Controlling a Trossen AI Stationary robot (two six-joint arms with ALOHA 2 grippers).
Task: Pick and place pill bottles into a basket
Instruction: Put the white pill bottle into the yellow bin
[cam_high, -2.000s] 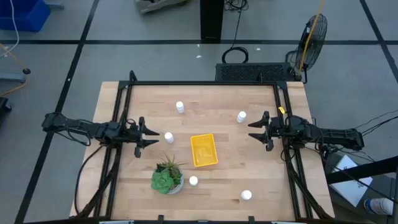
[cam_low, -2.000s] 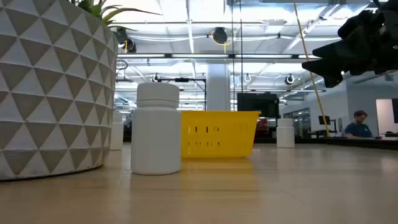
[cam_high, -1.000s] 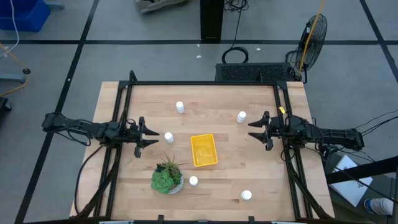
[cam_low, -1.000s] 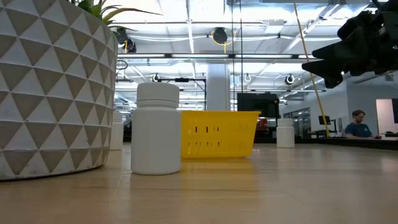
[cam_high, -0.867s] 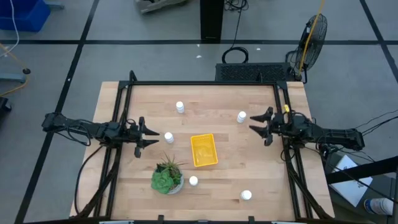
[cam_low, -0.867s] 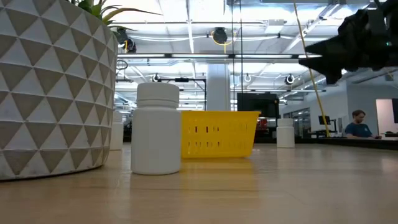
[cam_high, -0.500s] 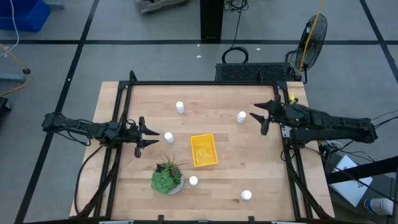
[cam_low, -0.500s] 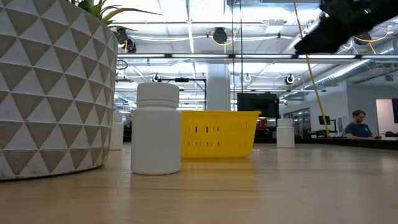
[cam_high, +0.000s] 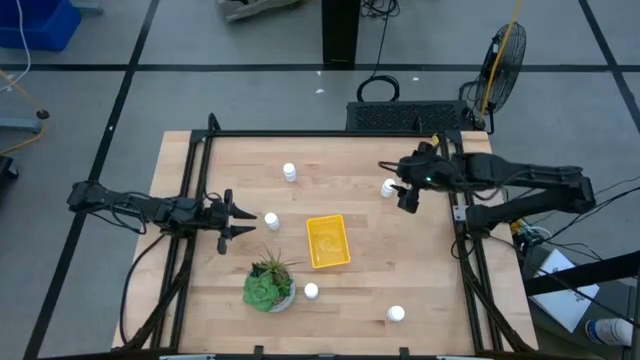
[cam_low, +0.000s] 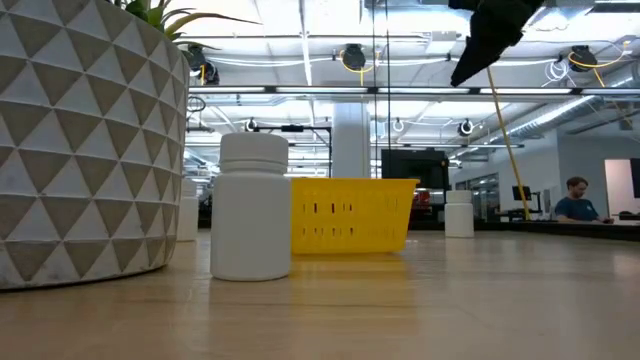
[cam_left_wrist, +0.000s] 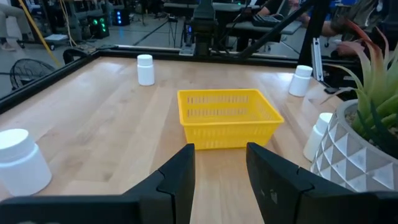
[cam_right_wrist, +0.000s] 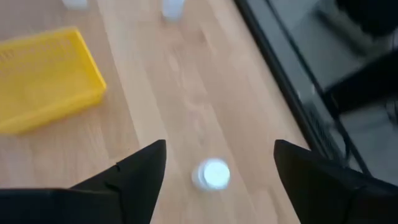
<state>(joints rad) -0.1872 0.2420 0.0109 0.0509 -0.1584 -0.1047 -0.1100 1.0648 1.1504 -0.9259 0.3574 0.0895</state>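
Observation:
Five white pill bottles stand upright on the wooden table: far left (cam_high: 289, 172), far right (cam_high: 388, 187), left of the tray (cam_high: 271, 220), near the plant (cam_high: 311, 291) and near right (cam_high: 397, 313). The yellow basket (cam_high: 327, 241) sits mid-table. My right gripper (cam_high: 396, 186) is open, high above the far-right bottle (cam_right_wrist: 213, 174), pointing down, its fingers wide on either side without touching. My left gripper (cam_high: 247, 220) is open and empty at the table's left, close to the bottle left of the tray (cam_left_wrist: 18, 163), facing the basket (cam_left_wrist: 227, 116).
A green potted plant in a white patterned pot (cam_high: 268, 286) stands near the front edge, left of the basket. Black rails (cam_high: 455, 215) run along the table's left, right and far sides. A person (cam_low: 577, 198) sits far off in the room.
My right gripper has risen and gone toward the table's far edge and its left, tipping to point down, and now stands over the far-right bottle. It stays open. The bottles and basket have not moved.

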